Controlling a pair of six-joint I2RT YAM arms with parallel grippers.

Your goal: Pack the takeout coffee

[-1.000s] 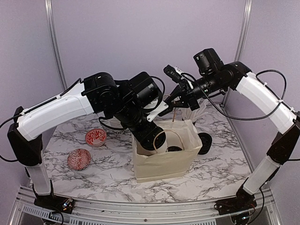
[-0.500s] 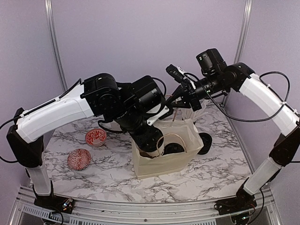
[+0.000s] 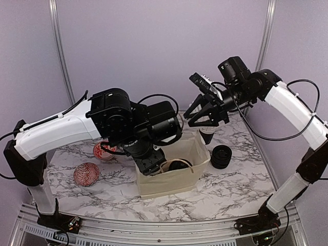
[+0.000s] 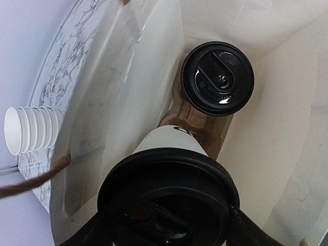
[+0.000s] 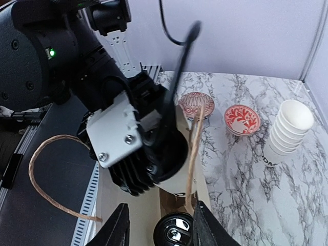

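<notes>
Inside the paper bag (image 3: 169,182), the left end effector (image 4: 166,233) holds a coffee cup (image 4: 169,154) at its lidded top, jaws wide around it. The cup's long axis is near upright and points at the bag's brown floor. Its landing spot likely lies straight below, just beside the second coffee cup (image 4: 217,78) standing in a corner of the bag. Both cups are white with glossy round black lids. Above the bag's rim, the right end effector (image 3: 206,119) hangs parted and empty, with the bag's twine handle (image 5: 193,154) beside one finger.

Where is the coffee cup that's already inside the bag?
The coffee cup stands on the bottom of the paper bag, upper right in the left wrist view, beyond the other lidded cup.
</notes>
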